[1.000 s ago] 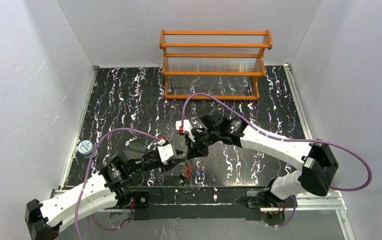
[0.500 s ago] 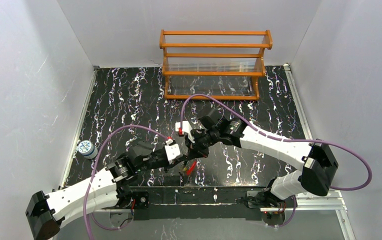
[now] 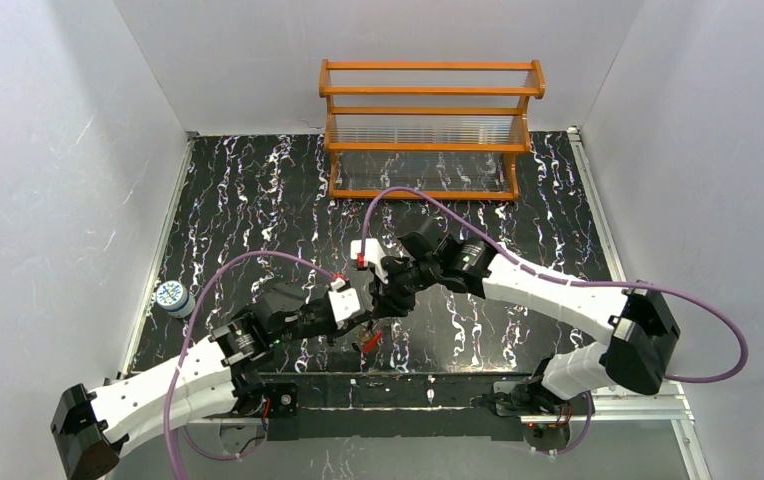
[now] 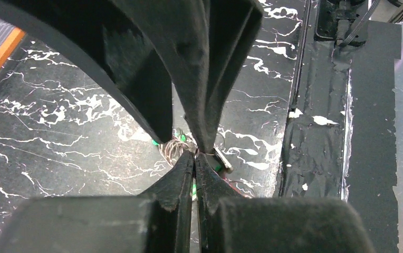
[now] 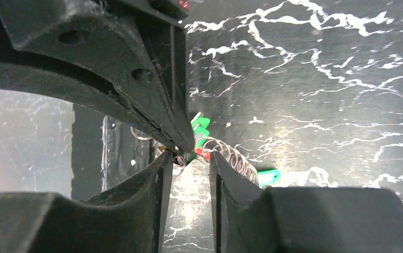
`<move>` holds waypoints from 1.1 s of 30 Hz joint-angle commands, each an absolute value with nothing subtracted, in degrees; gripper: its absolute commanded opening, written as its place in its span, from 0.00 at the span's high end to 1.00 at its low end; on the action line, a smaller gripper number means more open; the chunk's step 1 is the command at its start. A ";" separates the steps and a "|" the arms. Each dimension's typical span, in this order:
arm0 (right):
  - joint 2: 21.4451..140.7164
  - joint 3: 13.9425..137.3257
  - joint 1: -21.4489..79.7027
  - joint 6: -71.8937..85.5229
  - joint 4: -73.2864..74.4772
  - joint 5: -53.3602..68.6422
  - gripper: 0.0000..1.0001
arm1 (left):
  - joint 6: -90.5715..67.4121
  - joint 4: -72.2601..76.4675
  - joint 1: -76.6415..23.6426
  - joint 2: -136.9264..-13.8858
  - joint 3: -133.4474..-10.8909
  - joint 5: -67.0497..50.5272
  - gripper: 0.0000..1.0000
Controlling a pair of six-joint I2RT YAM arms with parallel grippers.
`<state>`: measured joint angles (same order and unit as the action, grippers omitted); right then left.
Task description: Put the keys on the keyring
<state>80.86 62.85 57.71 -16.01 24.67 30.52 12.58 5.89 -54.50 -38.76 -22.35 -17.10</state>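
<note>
Left wrist view: the left gripper (image 4: pixel 195 157) has its two fingers squeezed tight together. Only a thin crack shows between them. The tips sit right at a tangle of thin silver chain, which is part of the keyring (image 4: pixel 170 151). I cannot tell if the tips pinch the chain or only touch it. Green heads of the keys (image 4: pixel 180 138) peek out beside the chain, well above the table (image 4: pixel 57 137).

Right wrist view: the right gripper (image 5: pixel 189 161) has its fingers a little way apart. There is a small gap, and nothing is squeezed in it. The pointed tip of the left gripper comes in from the upper left and ends just above that gap. A green key head and a bit of red sit right at that tip. The silver chain curls away to the right and ends beside another green key head, up in the air.

Top external view: both grippers meet tip to tip near the front edge of the black table with white squiggles. A bit of the red keyring shows just in front of them. Farther off, at the left edge, is a small round blue-and-white thing (image 3: pixel 170 296). At the very back stands an orange wooden rack (image 3: pixel 428 147), close to the wall.
</note>
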 commanded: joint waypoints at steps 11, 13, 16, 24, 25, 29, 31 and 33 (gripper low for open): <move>67.09 53.80 56.71 -3.63 1.65 26.05 0.40 | 3.98 28.20 -54.60 -24.26 -10.67 -12.17 1.00; 67.35 53.75 56.69 -1.73 1.51 25.94 0.40 | 2.74 33.19 -54.58 -22.26 -7.74 -11.78 1.00; 67.51 53.56 56.61 0.21 1.14 26.11 0.40 | 1.73 39.13 -54.63 -19.54 -4.93 -11.04 1.00; 68.19 52.95 56.63 2.65 1.29 26.15 0.44 | 0.93 44.20 -54.58 -15.89 -2.29 -10.72 1.00; 68.34 52.98 56.68 2.64 1.44 26.30 0.45 | 0.81 44.19 -54.60 -15.89 -2.20 -10.84 1.00; 68.53 53.17 56.60 2.64 1.66 27.04 0.60 | 0.55 44.19 -54.58 -16.21 -2.11 -11.15 1.00; 68.55 53.23 56.67 2.63 1.82 27.34 0.69 | 0.45 44.21 -54.58 -16.63 -2.26 -11.29 1.00; 68.55 53.18 56.67 2.50 1.92 27.92 0.76 | 0.54 44.21 -54.58 -17.07 -2.36 -11.34 1.00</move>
